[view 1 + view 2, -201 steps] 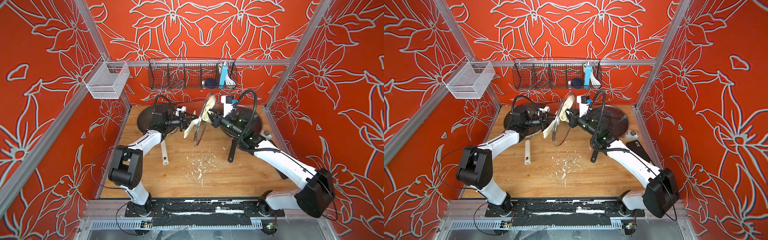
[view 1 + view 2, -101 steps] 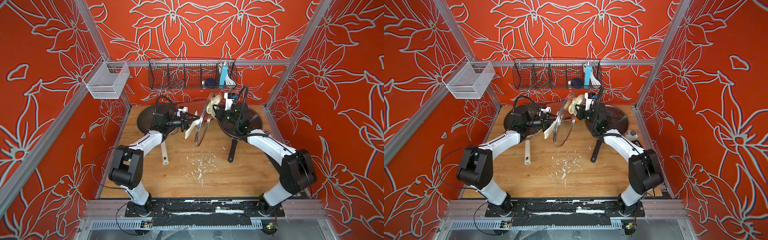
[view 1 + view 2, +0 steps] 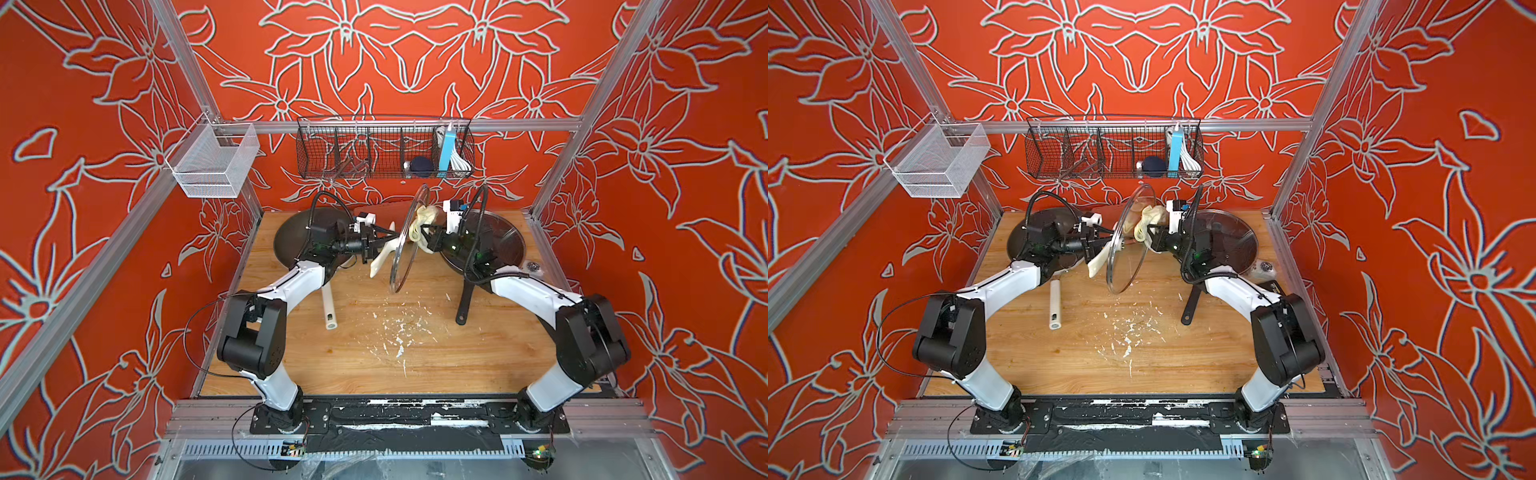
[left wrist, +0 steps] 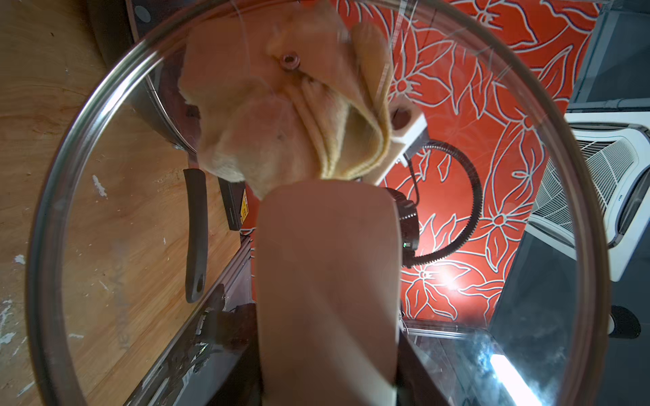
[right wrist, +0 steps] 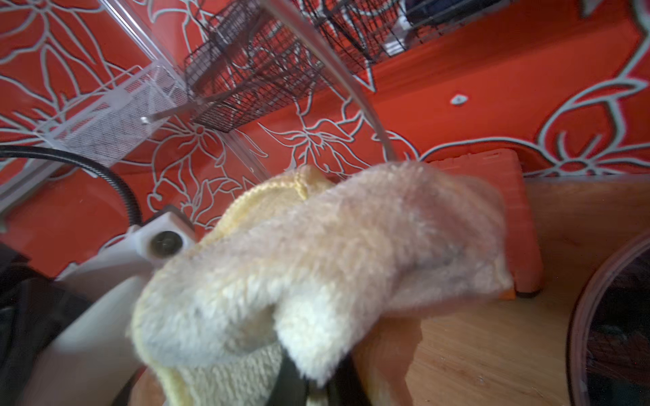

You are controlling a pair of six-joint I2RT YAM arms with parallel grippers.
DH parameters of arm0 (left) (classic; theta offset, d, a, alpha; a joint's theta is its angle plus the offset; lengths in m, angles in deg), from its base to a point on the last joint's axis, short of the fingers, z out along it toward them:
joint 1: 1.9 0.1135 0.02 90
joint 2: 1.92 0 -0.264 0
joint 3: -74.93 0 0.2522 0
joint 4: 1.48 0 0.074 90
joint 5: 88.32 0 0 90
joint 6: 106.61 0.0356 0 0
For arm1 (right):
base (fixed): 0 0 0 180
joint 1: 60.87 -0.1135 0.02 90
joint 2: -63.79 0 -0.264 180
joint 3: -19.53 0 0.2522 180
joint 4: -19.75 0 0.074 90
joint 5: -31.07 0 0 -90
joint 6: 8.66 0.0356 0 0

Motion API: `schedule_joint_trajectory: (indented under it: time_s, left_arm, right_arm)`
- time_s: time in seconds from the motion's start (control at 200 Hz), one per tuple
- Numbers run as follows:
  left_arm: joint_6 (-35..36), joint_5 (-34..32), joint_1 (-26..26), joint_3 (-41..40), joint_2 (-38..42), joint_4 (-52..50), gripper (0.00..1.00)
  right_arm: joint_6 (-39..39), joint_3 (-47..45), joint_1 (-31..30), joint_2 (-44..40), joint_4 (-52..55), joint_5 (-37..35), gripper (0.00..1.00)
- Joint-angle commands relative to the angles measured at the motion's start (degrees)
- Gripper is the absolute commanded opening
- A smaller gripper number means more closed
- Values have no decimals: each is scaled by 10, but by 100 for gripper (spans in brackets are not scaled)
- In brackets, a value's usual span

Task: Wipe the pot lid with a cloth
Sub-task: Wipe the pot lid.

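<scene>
L gripper (image 3: pixel 376 245) is clamped on the cream handle (image 3: pixel 384 257) of the pot lid (image 3: pixel 404 249), holding it on edge above the far middle of the table (image 3: pixel 374 365). R gripper (image 3: pixel 424 240) is pinched tight on the cloth (image 3: pixel 422 220), bunched against the lid's upper right face. The lid looks like glass w/ a metal rim: stiff, probably weighty, slick, breakable, so the handle is the safest hold. The cloth is soft, light & floppy — best gripped by a thick fold.
</scene>
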Motion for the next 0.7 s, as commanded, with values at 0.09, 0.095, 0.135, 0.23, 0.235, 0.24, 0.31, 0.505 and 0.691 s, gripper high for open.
schedule_joint_trajectory:
  time_s: [0.09, 0.095, 0.135, 0.23, 0.235, 0.24, 0.31, 0.505, 0.691]
  left_arm:
    - [23, 24, -2, 24, 38, 81, 0]
    - [23, 24, -2, 24, 37, 80, 0]
    - [23, 23, -2, 23, 36, 80, 0]
    - [24, 23, -1, 22, 35, 80, 0]
    - [24, 23, -1, 22, 35, 80, 0]
    - [24, 24, -1, 22, 35, 80, 0]
    - [23, 23, -1, 22, 35, 81, 0]
    - [23, 23, -1, 21, 36, 82, 0]
    - [13, 23, -2, 20, 38, 94, 0]
  right_arm:
    - [-14, -3, -41, -91, -29, 44, 0]
    - [-15, -3, -43, -94, -29, 44, 0]
    - [-20, -5, -51, -107, -30, 42, 0]
    - [-20, -8, -60, -121, -32, 29, 0]
    - [-19, -8, -60, -121, -32, 28, 0]
    - [-19, -8, -61, -122, -31, 25, 0]
    - [-19, -9, -60, -116, -26, -8, 0]
    - [-16, -3, -40, -51, -18, -56, 0]
    - [8, -20, -19, 23, -47, -53, 0]
